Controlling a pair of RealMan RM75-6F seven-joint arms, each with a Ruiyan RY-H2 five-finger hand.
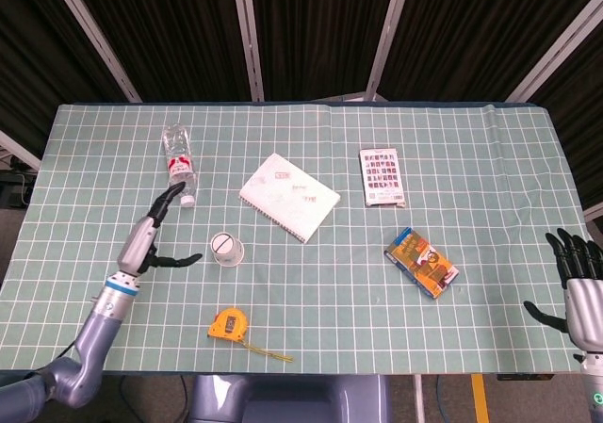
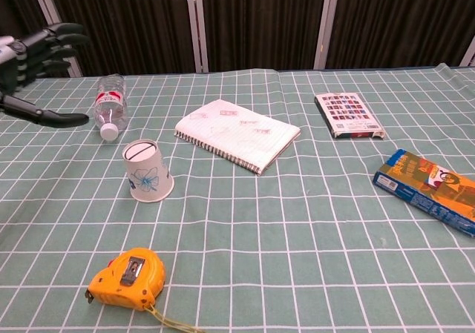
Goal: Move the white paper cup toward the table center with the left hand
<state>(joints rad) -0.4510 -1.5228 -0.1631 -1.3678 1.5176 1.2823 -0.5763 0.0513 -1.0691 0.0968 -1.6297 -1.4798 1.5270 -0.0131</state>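
Observation:
The white paper cup (image 1: 226, 249) (image 2: 148, 171) with a blue flower print stands upside down on the green checked table, left of centre, with nothing touching it. My left hand (image 1: 149, 238) (image 2: 31, 70) hovers to the cup's left, raised off the table, with its fingers spread and nothing in them. My right hand (image 1: 581, 286) shows at the table's far right edge, fingers apart and empty; the chest view does not show it.
A clear water bottle (image 1: 179, 164) (image 2: 110, 104) lies behind the cup. A spiral notebook (image 1: 289, 196) lies to its right rear, an orange tape measure (image 1: 229, 324) in front. A card pack (image 1: 382, 176) and a colourful box (image 1: 421, 262) lie further right.

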